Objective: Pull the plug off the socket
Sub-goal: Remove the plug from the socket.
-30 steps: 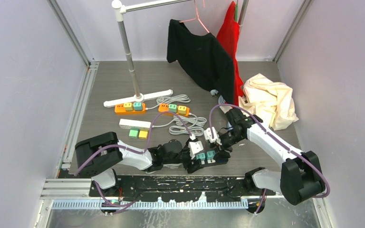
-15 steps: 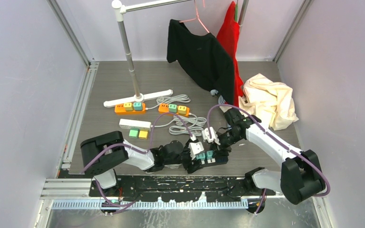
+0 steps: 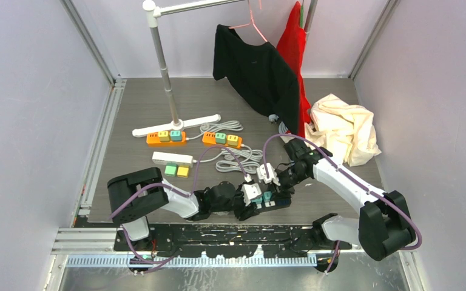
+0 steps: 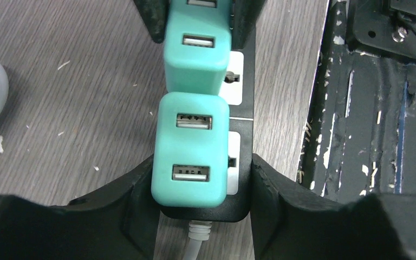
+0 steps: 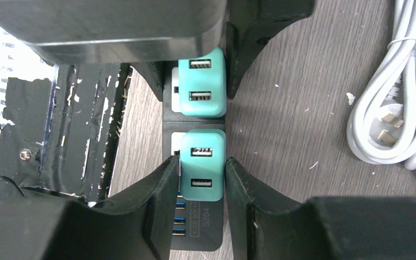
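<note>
A black power strip (image 3: 266, 203) lies near the table's front edge with two teal USB plugs (image 3: 263, 196) seated in it. In the left wrist view, my left gripper (image 4: 203, 162) is shut on the cord end of the strip (image 4: 241, 200), with the nearer teal plug (image 4: 190, 162) between its fingers. In the right wrist view, my right gripper (image 5: 202, 162) is shut on the other teal plug (image 5: 202, 165) at the strip's USB end (image 5: 197, 227). The second plug (image 5: 200, 89) sits just beyond it. Both plugs look seated in their sockets.
Two orange strips (image 3: 165, 137) (image 3: 222, 139) and a white strip (image 3: 172, 158) lie behind, with coiled white cables (image 3: 240, 159) (image 5: 390, 124). The rack base (image 3: 176, 125), a hanging black garment (image 3: 258, 73) and a cream cloth (image 3: 343, 127) are farther back. A black rail (image 4: 379, 108) borders the near edge.
Both grippers and the black strip have hardly moved. Both grippers have closed further.
</note>
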`<control>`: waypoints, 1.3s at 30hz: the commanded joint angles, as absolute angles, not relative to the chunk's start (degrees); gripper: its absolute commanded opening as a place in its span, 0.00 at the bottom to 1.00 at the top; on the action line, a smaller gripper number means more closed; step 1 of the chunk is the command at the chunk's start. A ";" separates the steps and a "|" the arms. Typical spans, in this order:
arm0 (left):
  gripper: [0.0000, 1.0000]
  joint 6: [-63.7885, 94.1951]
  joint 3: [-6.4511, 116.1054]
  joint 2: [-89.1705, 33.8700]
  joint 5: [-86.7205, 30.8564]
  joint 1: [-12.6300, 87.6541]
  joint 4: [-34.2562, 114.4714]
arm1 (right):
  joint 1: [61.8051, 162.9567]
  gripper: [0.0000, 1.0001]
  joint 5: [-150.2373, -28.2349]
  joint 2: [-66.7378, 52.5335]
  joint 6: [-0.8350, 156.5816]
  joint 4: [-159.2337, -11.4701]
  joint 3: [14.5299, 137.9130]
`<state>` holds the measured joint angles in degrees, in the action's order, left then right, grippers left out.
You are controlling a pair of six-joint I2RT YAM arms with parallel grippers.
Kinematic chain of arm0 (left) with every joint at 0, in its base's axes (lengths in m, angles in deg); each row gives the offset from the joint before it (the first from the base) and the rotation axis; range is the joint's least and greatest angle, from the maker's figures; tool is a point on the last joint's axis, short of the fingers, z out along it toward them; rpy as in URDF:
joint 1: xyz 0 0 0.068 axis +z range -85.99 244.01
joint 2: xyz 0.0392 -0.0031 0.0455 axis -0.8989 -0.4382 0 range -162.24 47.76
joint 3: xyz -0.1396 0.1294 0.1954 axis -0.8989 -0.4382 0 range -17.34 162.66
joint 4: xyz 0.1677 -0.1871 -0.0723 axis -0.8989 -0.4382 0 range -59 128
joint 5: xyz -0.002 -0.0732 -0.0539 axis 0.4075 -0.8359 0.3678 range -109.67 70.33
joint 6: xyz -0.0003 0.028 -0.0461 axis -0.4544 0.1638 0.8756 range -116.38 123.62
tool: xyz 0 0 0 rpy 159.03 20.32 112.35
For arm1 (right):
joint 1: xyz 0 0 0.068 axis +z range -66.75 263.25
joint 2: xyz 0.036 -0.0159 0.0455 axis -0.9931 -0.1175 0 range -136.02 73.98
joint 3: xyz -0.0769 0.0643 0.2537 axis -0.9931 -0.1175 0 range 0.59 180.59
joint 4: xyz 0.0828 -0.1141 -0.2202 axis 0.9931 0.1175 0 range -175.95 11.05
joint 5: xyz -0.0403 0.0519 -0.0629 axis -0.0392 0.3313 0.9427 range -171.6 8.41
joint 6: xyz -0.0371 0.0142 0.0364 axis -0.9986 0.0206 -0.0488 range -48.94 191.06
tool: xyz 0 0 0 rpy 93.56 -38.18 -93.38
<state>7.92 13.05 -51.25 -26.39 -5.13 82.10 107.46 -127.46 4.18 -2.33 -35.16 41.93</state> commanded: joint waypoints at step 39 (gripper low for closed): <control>0.00 7.30 13.73 -54.74 -20.21 -4.89 85.22 | 108.87 0.01 -132.87 4.08 -4.35 -31.14 44.79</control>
<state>7.70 13.29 -52.78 -23.73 -5.74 84.79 106.61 -127.59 4.57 -9.84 -31.82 43.37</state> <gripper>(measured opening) 0.525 0.378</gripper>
